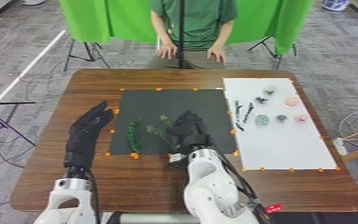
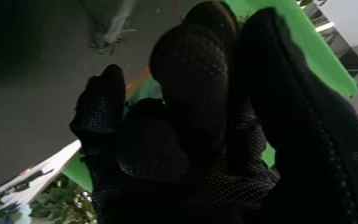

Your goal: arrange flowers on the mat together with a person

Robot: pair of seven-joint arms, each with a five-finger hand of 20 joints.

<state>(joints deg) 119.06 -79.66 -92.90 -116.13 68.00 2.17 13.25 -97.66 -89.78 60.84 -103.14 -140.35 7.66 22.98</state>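
Flowers (image 1: 291,101) lie on white sheet (image 1: 286,150) beside your mat (image 1: 149,100); your left hand (image 1: 87,125) is open, your right hand (image 1: 189,127) is nearly closed; green cloth (image 1: 269,30) hangs beyond.

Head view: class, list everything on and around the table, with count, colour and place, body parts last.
table: one, brown, centre
dark mat: one, near-black, mid-table
white mat: one, white, table's right
leafy stem: one, green, dark mat's left
thin sprigs: count unclear, green, beside right hand
stems: two, dark, white mat's left
flower heads: six, pink, greenish, purplish, white mat
markers: many, orange, mat edges
curtain: one, green, behind
floor: one, grey, around
person's hands: two, far side
robot's left hand: one, black, left of dark mat
robot's right hand: one, black, over dark mat
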